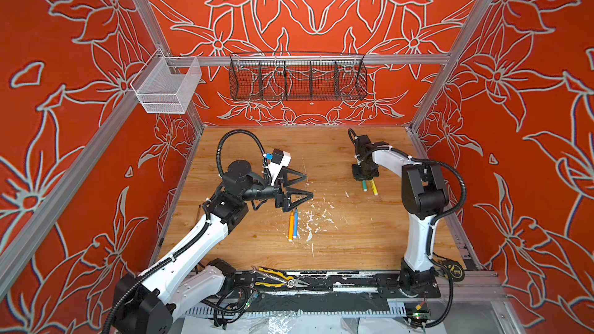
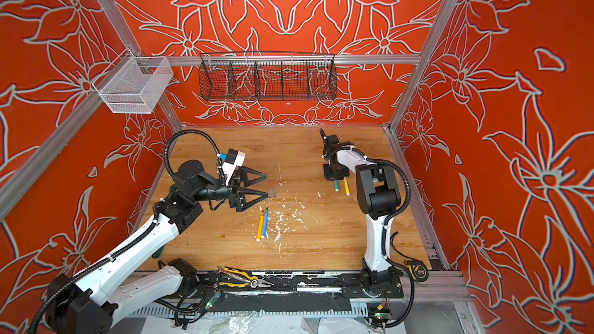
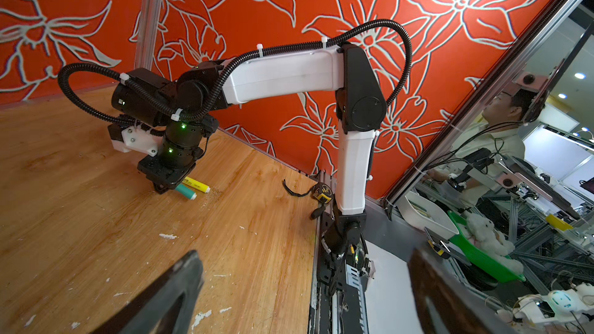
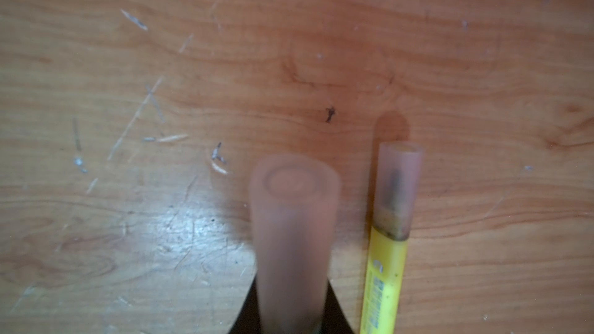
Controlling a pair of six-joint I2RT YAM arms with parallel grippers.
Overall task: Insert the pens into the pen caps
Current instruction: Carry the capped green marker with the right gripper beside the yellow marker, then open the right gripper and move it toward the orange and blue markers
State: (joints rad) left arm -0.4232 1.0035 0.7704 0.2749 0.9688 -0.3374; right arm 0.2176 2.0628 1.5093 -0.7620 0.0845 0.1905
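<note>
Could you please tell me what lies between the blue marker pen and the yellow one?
Scattered white flecks of debris on the wooden tabletop and the green pen in the right claw lie between the slim blue marker pen and the slim yellow marker pen, in both top views.

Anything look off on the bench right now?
Yes. White flecks litter the middle of the table, like scraped residue. Yellow-handled pliers lie on the front rail and a tape measure sits by the right arm's base: stray tools.

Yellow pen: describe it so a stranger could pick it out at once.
On the wooden table, look under the right claw, back right. Two pens poke out side by side. The yellow pen lies free on the right; the green pen beside it is in the claw.
</note>
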